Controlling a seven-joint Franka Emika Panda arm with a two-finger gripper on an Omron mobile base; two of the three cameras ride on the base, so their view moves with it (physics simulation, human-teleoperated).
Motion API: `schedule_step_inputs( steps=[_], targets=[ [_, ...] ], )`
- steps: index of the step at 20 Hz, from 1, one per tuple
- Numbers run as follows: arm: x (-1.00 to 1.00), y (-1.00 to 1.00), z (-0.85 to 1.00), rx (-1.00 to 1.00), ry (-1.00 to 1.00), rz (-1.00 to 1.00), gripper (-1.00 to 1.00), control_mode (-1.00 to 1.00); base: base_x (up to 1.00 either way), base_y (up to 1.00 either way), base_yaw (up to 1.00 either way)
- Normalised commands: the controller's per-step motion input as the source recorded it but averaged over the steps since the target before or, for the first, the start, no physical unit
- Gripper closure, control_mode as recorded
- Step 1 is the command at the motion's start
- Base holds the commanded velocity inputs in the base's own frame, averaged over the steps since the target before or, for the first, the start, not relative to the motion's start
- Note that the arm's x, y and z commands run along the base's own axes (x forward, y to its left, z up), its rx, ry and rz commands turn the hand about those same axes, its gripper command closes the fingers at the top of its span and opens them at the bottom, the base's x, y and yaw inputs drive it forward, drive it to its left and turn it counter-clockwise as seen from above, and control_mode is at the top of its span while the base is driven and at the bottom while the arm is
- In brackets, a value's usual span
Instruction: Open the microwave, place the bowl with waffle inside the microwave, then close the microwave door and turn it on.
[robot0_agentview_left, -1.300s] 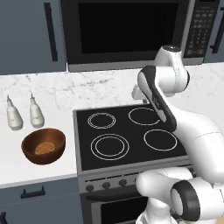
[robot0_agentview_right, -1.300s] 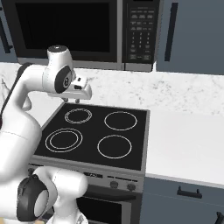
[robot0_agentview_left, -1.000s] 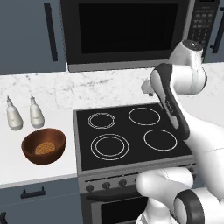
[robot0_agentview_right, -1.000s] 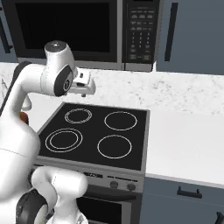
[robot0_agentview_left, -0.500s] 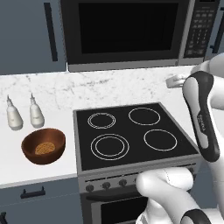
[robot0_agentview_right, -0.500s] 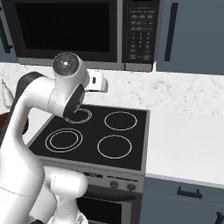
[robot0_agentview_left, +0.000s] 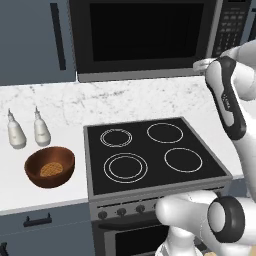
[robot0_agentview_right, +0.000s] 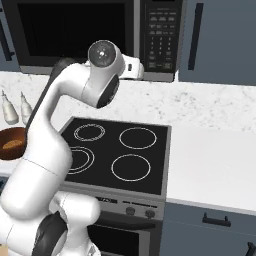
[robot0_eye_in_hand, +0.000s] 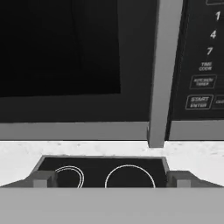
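Arm swung right toward microwave (robot0_agentview_left: 150, 37), jaws wide, 2 white bottles (robot0_agentview_left: 26, 131) behind bowl (robot0_agentview_left: 50, 167)

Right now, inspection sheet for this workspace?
Surface: white marble counter around a black four-ring stove.
Job's things: microwave with microwave door shut; bowl left of stove, waffle inside it.
Clutter: two white bottles behind the bowl.
Grippers: gripper open, empty, facing the door's right edge beside the keypad.
Cables: nothing seen.
Surroundings: dark blue-grey cabinets.
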Motion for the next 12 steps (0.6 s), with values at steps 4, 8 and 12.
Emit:
schedule_step_inputs(
  steps=[4,8,12],
  targets=[
    [0.88,-0.64,0.61,0.00,0.00,-0.09,-1.00,-1.00,0.00,0.00,0.00],
    [0.31,-0.50,0.14,0.00,0.00,-0.15,-1.00,-1.00,0.00,0.00,0.00],
    [0.17,0.00,-0.09,0.00,-0.05,-0.08,-1.00,-1.00,0.00,0.00,0.00]
  ],
)
